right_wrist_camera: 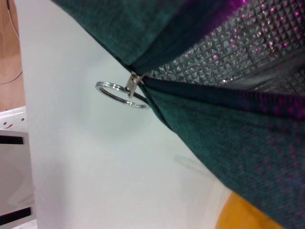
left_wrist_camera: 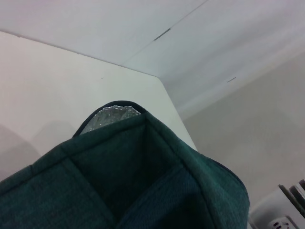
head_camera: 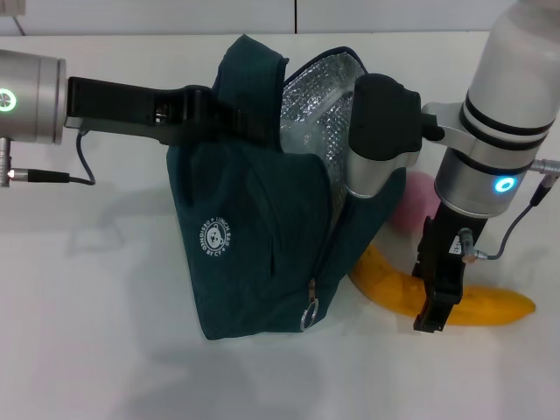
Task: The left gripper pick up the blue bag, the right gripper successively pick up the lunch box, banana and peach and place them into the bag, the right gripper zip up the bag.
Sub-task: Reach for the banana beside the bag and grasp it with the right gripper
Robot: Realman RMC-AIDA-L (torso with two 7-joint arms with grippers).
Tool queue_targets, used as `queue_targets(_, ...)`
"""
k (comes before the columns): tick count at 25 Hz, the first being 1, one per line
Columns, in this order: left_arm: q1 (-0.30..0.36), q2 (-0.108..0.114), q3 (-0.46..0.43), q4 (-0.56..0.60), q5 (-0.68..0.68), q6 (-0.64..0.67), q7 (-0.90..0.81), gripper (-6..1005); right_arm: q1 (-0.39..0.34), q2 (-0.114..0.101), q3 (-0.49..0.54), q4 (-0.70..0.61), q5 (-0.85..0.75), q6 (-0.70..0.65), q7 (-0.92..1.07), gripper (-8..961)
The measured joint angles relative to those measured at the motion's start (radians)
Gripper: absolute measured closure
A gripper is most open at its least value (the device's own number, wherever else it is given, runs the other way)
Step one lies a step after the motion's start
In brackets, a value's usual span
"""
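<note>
**Bag held open, banana next**

Head view: bag [head_camera: 254, 219] is the landmark. Left gripper [head_camera: 206, 109] is clamped on its top edge on the robot's left side, holding it up w/ the silver-lined mouth gaping toward the right arm. Zipper ring [head_camera: 310, 315] hangs low on the bag's front corner. Banana [head_camera: 455, 302] lies on the table [head_camera: 96, 350] just right of the bag, one end tucked behind the bag's base. Peach [head_camera: 418, 203] sits right of the bag, behind the right arm. Lunch box not visible; possibly inside already, can't confirm. Right gripper [head_camera: 436, 317] points down at the banana's middle; can't tell whether its fingers are apart or closed.

Left wrist view: only bag fabric and a sliver of lining [left_wrist_camera: 113, 114], plus table beyond. Own fingers not shown.

Right wrist view: zipper ring [right_wrist_camera: 121, 93] at the seam, lining [right_wrist_camera: 228, 52] above it, banana [right_wrist_camera: 238, 214] at the corner, close below the bag.

Judgement: step in hand is the banana pick. Grasp mid-length across the narrow axis, lift clear before swinging toward the mouth, and keep off the bag wall so the left hold isn't tugged loose.
</note>
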Motion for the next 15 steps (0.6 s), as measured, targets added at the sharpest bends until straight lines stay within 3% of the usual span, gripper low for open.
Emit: queue_targets(15, 0.004, -0.003, 0.000, -0.010, -0.002, 0.000, 0.012, 964, -0.004, 0.000, -0.050, 0.011, 0.004, 0.024, 0.021, 321)
